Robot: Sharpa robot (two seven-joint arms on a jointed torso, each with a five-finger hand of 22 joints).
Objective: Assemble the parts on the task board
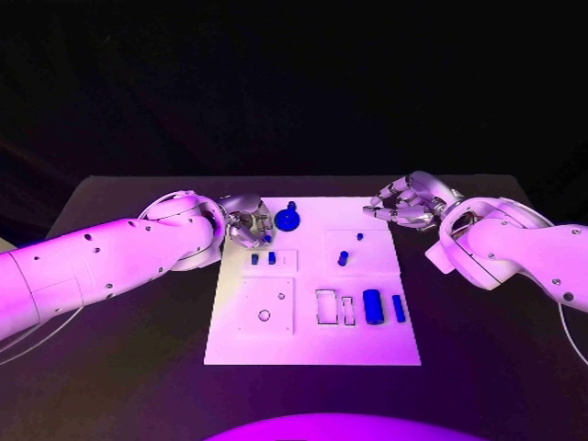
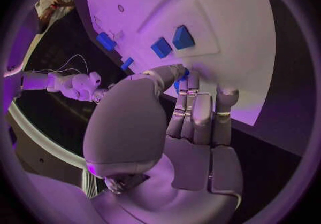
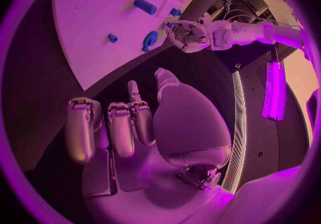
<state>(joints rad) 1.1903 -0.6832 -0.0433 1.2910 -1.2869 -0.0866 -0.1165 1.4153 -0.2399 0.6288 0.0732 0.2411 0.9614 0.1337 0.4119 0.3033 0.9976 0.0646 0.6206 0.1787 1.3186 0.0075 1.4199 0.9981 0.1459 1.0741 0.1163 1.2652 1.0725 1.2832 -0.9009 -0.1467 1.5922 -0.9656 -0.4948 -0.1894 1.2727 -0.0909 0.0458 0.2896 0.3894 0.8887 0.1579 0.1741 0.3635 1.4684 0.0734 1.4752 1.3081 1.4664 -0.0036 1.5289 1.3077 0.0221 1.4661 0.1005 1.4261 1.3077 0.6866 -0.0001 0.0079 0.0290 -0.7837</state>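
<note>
Head view: blue parts point(image 1: 372, 304) lie scattered on the white task board point(image 1: 312, 344), a round one point(image 1: 288, 219) just beside the left hand point(image 1: 248, 223), which pinches a small blue piece point(image 2: 179, 80); the right hand point(image 1: 410, 204) hovers off the board's far right corner, fingers curled, holding nothing.

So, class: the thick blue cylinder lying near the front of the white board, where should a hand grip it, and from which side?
Grip the thick blue cylinder across its round middle, coming straight down from above. It lies flat on the task board with its long axis running away from the robot, so fingers would likely close best from its left and right flanks. The right hand looks nearer to its side.
</note>
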